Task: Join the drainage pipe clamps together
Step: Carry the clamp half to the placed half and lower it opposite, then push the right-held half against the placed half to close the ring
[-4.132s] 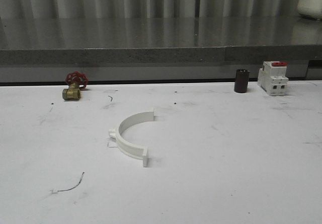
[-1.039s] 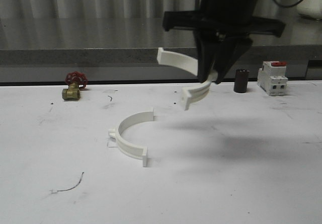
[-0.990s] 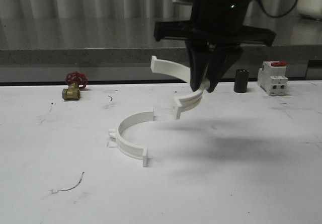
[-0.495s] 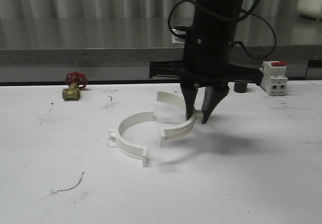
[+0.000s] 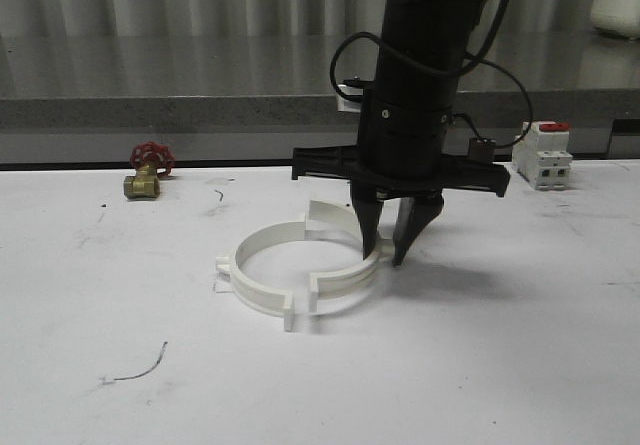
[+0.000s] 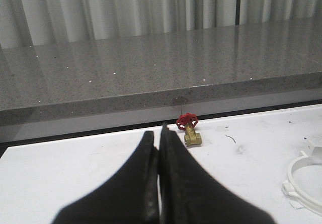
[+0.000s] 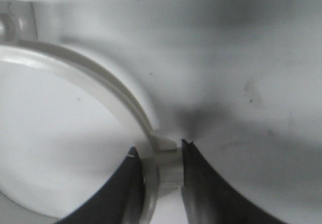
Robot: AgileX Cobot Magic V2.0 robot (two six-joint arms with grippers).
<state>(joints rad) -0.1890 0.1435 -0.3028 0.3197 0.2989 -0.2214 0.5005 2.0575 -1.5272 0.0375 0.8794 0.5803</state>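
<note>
My left gripper is pinched closed on nothing, parked well off high above the table. Resting clamp half lies on the white table, opening toward the held half just beside it; right gripper is clamping that one, flanges nearly meeting.

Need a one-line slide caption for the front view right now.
Right gripper lowers a white plastic half-ring clamp against its mate on the white table, flanges nearly meeting.
</note>
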